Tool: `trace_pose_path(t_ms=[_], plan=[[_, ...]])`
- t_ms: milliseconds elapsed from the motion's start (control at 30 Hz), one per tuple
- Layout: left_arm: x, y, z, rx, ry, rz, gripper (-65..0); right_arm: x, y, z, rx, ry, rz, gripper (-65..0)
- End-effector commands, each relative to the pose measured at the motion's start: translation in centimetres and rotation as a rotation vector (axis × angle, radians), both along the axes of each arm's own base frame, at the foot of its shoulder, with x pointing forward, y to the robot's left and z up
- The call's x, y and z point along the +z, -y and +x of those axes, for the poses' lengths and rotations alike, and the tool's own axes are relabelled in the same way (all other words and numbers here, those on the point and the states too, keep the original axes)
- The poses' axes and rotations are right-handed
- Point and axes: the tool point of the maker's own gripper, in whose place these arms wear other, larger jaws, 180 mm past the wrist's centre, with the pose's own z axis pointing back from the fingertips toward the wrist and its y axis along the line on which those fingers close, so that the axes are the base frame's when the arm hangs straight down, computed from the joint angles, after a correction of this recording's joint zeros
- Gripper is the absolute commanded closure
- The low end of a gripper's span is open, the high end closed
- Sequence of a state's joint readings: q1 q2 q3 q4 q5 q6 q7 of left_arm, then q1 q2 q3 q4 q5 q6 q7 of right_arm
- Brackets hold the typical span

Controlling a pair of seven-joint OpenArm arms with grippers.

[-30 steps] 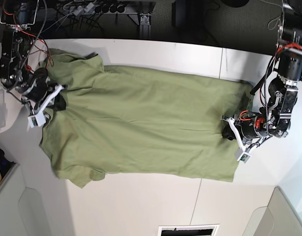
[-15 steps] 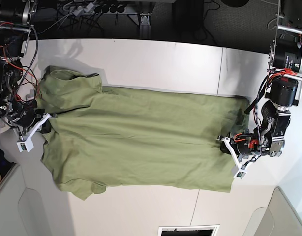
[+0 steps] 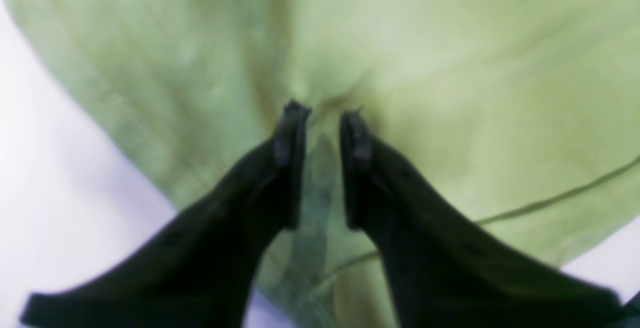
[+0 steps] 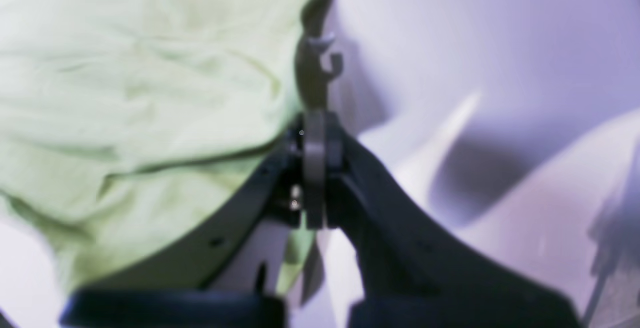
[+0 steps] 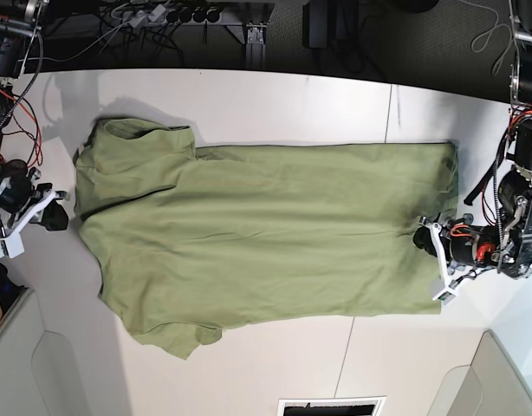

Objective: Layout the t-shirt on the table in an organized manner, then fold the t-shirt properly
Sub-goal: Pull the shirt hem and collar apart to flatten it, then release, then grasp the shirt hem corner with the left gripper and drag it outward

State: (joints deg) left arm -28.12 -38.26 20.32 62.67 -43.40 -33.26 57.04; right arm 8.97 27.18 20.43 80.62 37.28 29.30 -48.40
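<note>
Olive t-shirt (image 5: 266,234) spread nearly flat across white surface (image 5: 292,104).

Left pincer (image 3: 322,115) parted over hem cloth; right pincer (image 4: 315,168) closed, off the collar. Light, limp, wrinkle-prone: probably best pinched at hem corners and shoulders.

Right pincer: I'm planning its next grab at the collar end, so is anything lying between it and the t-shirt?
Nothing visible: only bare table lies between the shut right pincer and the t-shirt.
</note>
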Motion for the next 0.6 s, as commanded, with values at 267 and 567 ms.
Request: trace_pose_path(t_ms=[267,567], plan=[[4.6,-2.3,-2.6,-0.123,0.042,0.016,-28.1,-0.1,0.1,-5.8,0.034,-0.025,-0.048,0.0],[0.7,-4.1,-9.3,-0.214,-0.065,0.13,-28.1,-1.5,-0.6,-8.0,0.044,-0.066,-0.015,0.0]])
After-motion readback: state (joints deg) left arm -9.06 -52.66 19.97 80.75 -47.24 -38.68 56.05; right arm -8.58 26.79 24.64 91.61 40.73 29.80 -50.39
